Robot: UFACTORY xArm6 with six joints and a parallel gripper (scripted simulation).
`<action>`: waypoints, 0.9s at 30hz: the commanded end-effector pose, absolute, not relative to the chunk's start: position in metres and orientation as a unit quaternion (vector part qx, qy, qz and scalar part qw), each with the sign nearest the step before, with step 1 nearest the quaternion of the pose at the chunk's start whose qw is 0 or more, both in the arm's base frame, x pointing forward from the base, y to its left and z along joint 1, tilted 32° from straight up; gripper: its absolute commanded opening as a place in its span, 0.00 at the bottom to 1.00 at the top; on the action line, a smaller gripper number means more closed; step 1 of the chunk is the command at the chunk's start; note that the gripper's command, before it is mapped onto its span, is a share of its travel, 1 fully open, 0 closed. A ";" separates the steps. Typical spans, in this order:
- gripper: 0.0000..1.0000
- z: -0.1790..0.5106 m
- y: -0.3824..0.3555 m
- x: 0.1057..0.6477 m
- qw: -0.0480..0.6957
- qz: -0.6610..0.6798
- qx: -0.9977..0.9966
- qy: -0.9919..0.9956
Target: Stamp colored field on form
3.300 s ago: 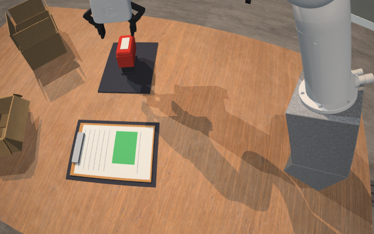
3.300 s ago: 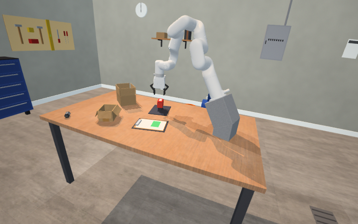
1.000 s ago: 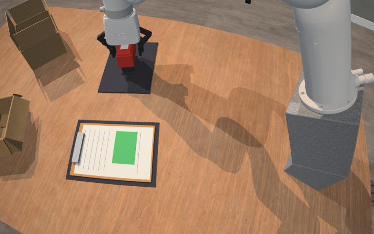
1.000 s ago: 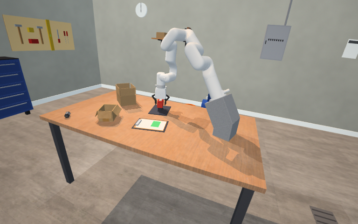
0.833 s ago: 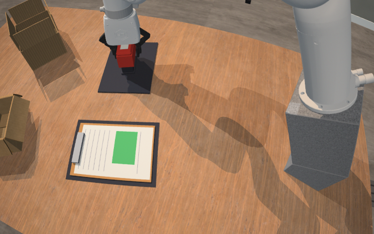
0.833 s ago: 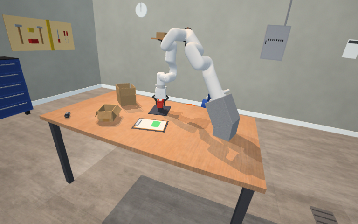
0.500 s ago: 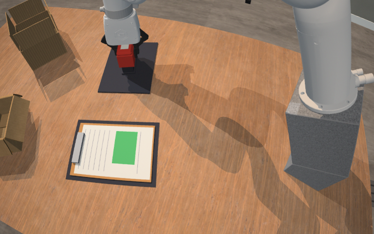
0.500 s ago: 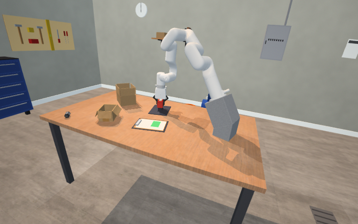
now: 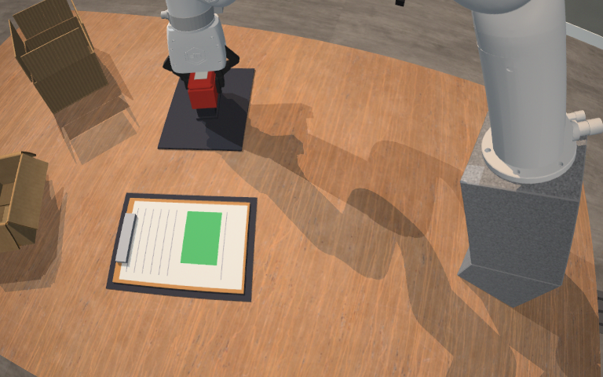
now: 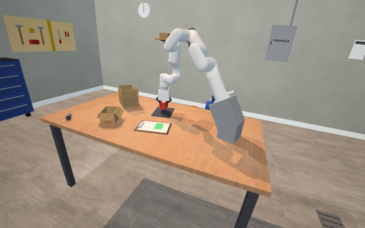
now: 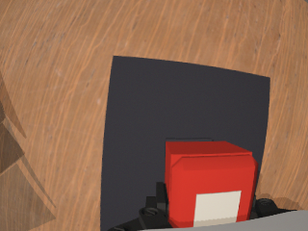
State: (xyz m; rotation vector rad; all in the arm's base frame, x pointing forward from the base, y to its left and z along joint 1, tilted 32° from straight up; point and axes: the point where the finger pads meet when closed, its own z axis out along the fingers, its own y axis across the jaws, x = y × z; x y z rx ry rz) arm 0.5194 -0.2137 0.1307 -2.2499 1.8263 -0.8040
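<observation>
The red stamp with a white label on top stands upright on the black mat at the back of the table. My gripper is right above it, and its black fingers are shut on the stamp's two sides. In the wrist view the stamp fills the lower middle, with the mat under it. The form on the clipboard lies nearer the front, with its green field uncovered. The whole setup also shows small in the exterior view.
Two open cardboard boxes stand at the left, one at the back and one at the left edge. The arm's grey base block stands at the right. A small dark object lies near the table's far left corner.
</observation>
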 end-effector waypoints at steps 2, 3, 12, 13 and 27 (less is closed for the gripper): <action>0.32 0.132 -0.214 0.520 0.068 -0.268 -0.746 0.606; 0.32 0.132 -0.214 0.520 0.068 -0.268 -0.746 0.606; 0.32 0.132 -0.214 0.520 0.068 -0.268 -0.746 0.606; 0.32 0.132 -0.214 0.520 0.068 -0.268 -0.746 0.606; 0.32 0.159 -0.207 0.505 0.068 -0.268 -0.746 0.606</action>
